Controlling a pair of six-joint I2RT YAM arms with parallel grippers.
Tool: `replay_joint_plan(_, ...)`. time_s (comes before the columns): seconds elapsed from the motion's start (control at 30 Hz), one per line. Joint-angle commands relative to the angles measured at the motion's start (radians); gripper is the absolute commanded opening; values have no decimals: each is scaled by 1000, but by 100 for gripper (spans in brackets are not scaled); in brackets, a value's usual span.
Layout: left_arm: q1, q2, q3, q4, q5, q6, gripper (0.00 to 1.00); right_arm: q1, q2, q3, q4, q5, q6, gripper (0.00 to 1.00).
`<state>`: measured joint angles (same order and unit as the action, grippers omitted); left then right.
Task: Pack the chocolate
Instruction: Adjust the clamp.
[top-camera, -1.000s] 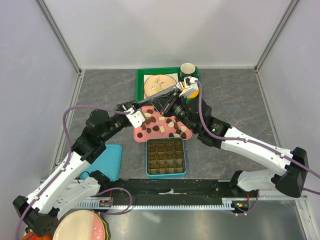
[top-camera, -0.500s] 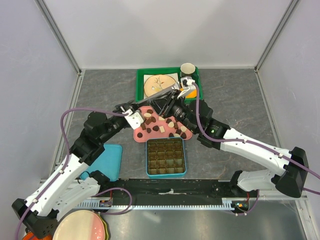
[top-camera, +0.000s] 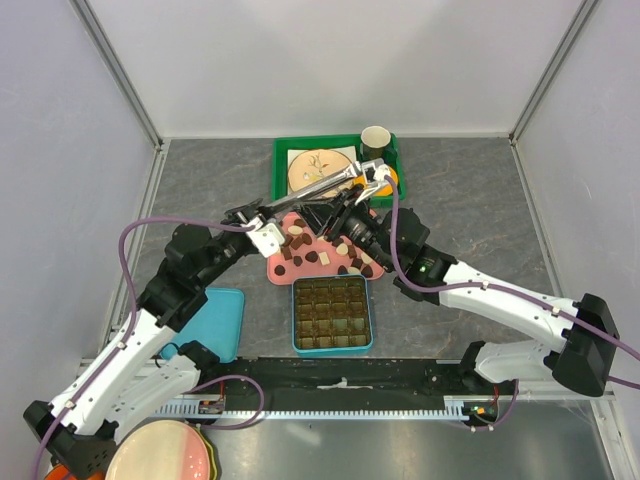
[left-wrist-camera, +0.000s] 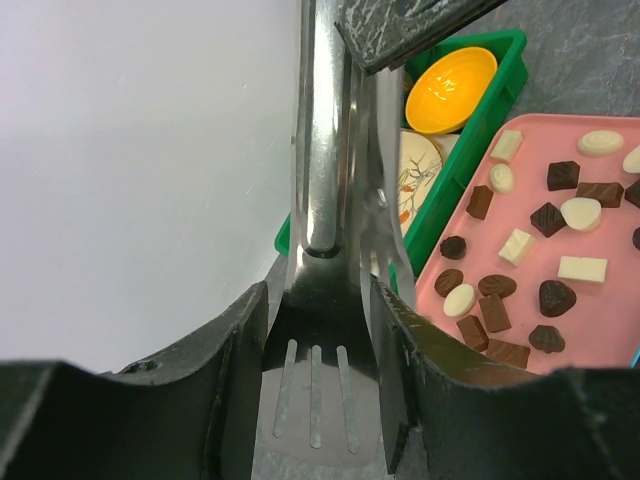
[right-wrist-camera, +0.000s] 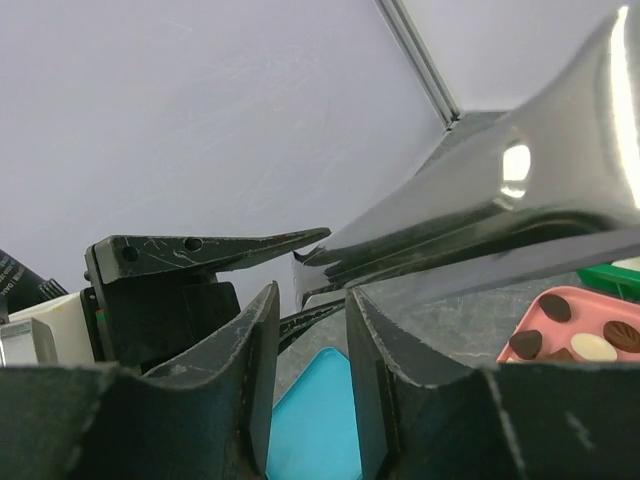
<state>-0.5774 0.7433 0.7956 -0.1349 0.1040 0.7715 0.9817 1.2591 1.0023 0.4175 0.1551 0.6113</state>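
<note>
The chocolate (top-camera: 322, 250) lies as many small dark, brown and white pieces on a pink tray (top-camera: 275, 270), also seen in the left wrist view as chocolate (left-wrist-camera: 540, 260). My left gripper (top-camera: 258, 213) (left-wrist-camera: 318, 390) is shut on the slotted end of metal tongs (top-camera: 330, 183) (left-wrist-camera: 325, 150), which reach out over the green tray. My right gripper (top-camera: 335, 208) (right-wrist-camera: 310, 370) hangs just beside the tongs (right-wrist-camera: 500, 190) above the pink tray's far edge. It is open, with nothing between its fingers.
A teal box (top-camera: 296, 315) with several empty compartments sits in front of the pink tray. Its teal lid (top-camera: 215, 320) lies to the left. A green tray (top-camera: 280, 165) at the back holds a wooden plate (top-camera: 315, 168), a dark mug (top-camera: 375, 137) and an orange piece (left-wrist-camera: 450, 90).
My right gripper's jaws have spread apart and come off the tongs. The left gripper still holds the tongs.
</note>
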Motion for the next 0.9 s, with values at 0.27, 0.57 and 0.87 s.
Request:
replay_joint_plan(0.27,4,-24,-1,96,-101,-43,1,3,-16,-1,32,-113,11,44)
replay_joint_plan(0.57,4,-30,-3,185,-173,-34,2,5,-179,-82,-101,-117,-11,92)
replay_joint_plan(0.87,4,-55,-4,149,-138,-55,2,-31,-155,8,-103,-48,-122,98)
